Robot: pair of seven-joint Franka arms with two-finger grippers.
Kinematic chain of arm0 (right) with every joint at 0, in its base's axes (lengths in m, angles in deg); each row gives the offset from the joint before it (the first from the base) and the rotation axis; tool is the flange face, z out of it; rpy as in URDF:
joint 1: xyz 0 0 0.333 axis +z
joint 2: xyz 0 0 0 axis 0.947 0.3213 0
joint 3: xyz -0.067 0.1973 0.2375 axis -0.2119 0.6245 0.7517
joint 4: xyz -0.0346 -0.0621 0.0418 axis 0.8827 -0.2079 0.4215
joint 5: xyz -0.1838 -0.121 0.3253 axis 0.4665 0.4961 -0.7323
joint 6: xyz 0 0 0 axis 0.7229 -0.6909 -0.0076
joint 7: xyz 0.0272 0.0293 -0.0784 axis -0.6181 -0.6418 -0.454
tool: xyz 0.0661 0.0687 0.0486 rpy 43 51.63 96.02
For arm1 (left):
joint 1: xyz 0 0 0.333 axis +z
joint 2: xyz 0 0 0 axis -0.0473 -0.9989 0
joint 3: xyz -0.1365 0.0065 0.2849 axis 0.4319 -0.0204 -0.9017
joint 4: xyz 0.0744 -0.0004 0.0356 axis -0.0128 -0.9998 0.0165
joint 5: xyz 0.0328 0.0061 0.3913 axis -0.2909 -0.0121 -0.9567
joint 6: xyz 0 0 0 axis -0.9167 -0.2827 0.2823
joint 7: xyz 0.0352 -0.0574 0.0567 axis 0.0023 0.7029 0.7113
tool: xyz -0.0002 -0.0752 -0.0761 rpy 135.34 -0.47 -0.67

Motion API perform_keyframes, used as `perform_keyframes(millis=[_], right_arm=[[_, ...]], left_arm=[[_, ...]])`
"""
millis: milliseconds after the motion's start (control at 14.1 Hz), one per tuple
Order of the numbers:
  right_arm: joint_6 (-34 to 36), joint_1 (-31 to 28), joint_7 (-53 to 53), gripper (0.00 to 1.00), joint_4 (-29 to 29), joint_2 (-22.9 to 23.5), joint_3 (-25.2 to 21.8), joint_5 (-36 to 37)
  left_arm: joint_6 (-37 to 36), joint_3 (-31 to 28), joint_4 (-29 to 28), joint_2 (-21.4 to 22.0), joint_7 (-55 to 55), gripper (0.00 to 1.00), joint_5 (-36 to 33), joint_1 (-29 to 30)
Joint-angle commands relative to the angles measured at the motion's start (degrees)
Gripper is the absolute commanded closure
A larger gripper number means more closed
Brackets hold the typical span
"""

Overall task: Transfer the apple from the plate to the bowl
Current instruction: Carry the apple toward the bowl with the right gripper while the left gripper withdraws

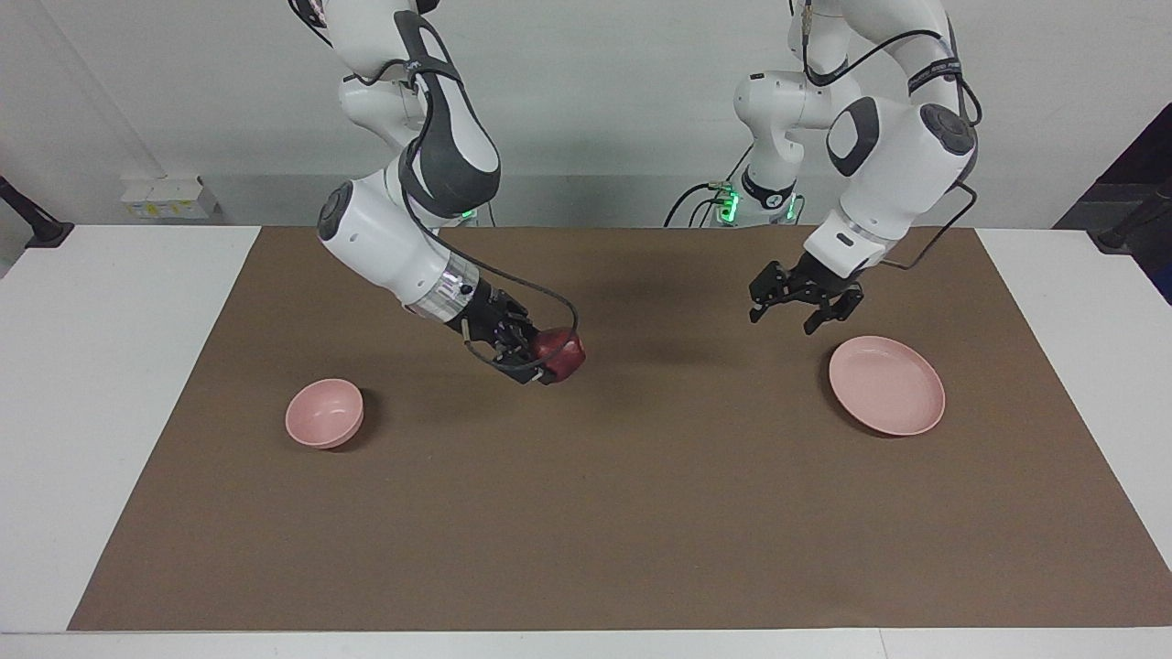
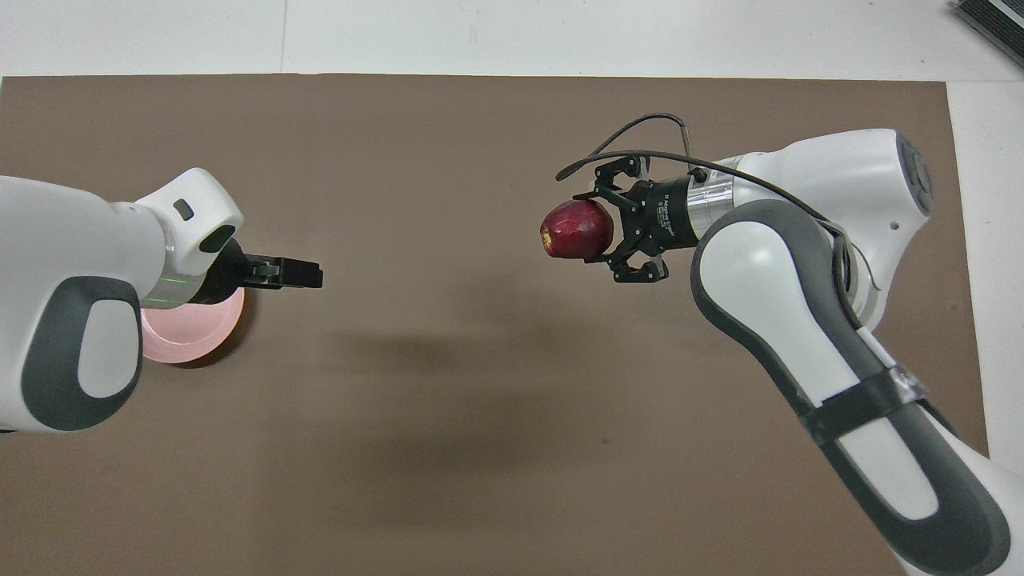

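1. The right gripper (image 1: 549,359) holds the dark red apple (image 1: 560,355) in the air; its jaws pinch the fruit from two sides, and most of the apple sticks out past the fingertips; in the overhead view the same gripper (image 2: 592,230) shows the apple (image 2: 577,230) with a yellowish patch on the end turned away from the wrist.
2. The apple hangs over bare brown mat (image 1: 586,513), about midway along the table, clear of the surface; its shadow falls on the mat below it.
3. The pale pink bowl (image 1: 324,413) sits on the mat toward the right arm's end of the table, well apart from the pinching jaws and lower than they are; it is on the wrist side of the gripper, not the fingertip side; it is empty; the right arm hides it in the overhead view.
4. The pale pink plate (image 1: 886,384) lies toward the left arm's end, well apart from the apple; nothing is on it.
5. The left gripper (image 1: 806,300) hovers just beside the plate's rim, above the mat, its jaws spread with nothing between them; from overhead this gripper (image 2: 300,274) and its wrist cover much of the plate (image 2: 192,340).
6. Only open mat lies between the held apple and the bowl; nothing stands in that stretch.
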Motion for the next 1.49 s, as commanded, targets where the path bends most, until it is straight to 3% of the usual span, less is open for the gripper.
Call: perform_keyframes(millis=[0, 142, 356, 853, 1138, 1280, 1422], right_arm=[[6.07, -2.85, -0.13, 1.00, -4.45, -0.20, -0.30, 7.96], [10.64, -5.49, 1.01, 1.00, -7.97, 0.24, -0.30, 12.99], [13.20, -7.51, 7.68, 1.00, -8.69, 0.24, -0.39, 16.86], [12.77, -12.61, 30.87, 1.00, -8.43, 0.33, -0.48, 27.94], [7.61, -15.78, 45.54, 1.00, -6.77, 0.77, -0.48, 37.33], [3.64, -17.36, 51.53, 1.00, -5.79, 2.00, -0.48, 39.37], [0.66, -18.59, 53.92, 1.00, -5.35, 4.19, -0.48, 40.69]], left_arm=[[-2.99, 0.52, 3.73, -0.65, -3.46, 0.00, -6.30, 2.76], [-6.32, 0.43, 8.20, -0.74, -3.55, 0.00, -10.44, 3.65], [-15.53, -0.53, 16.63, -0.74, -3.46, 0.00, -10.63, 3.74], [-34.01, -2.12, 33.43, -2.84, -4.34, 0.00, -14.85, 3.56], [-38.50, -5.97, 36.96, -3.99, -4.43, 0.00, -15.03, 1.11], [-38.68, -10.10, 36.88, -3.73, -4.43, 0.00, -14.68, -2.49], [-38.25, -10.38, 36.62, -3.12, -4.34, 0.00, -14.32, -2.68]])
